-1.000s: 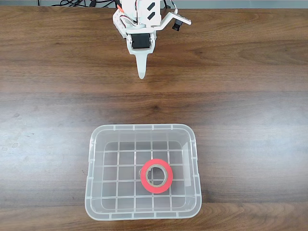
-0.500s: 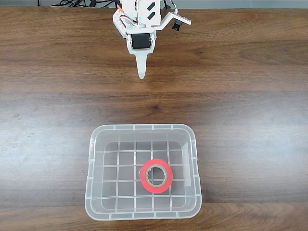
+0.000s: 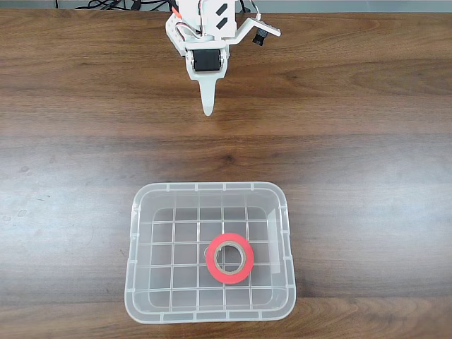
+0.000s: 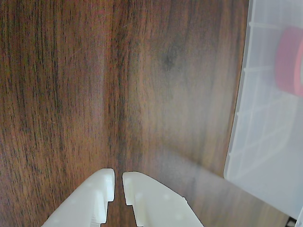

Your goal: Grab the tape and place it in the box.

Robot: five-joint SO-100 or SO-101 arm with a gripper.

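Observation:
The red-orange tape (image 3: pixel 229 258) lies flat inside the clear plastic box (image 3: pixel 139 240), right of its middle, on the grid-ribbed bottom. The box stands at the near edge of the wooden table in the fixed view. My white gripper (image 3: pixel 207 109) hangs far back from the box near the table's far edge, pointing toward it, shut with nothing held. In the wrist view the two white fingertips (image 4: pixel 118 182) nearly touch over bare wood. The box (image 4: pixel 265 151) shows at the right edge there, with the tape (image 4: pixel 289 61) blurred behind its wall.
Dark wood table (image 3: pixel 353 176) spreads between the gripper and the box. Black cables (image 3: pixel 113 4) run along the far edge behind the arm's base.

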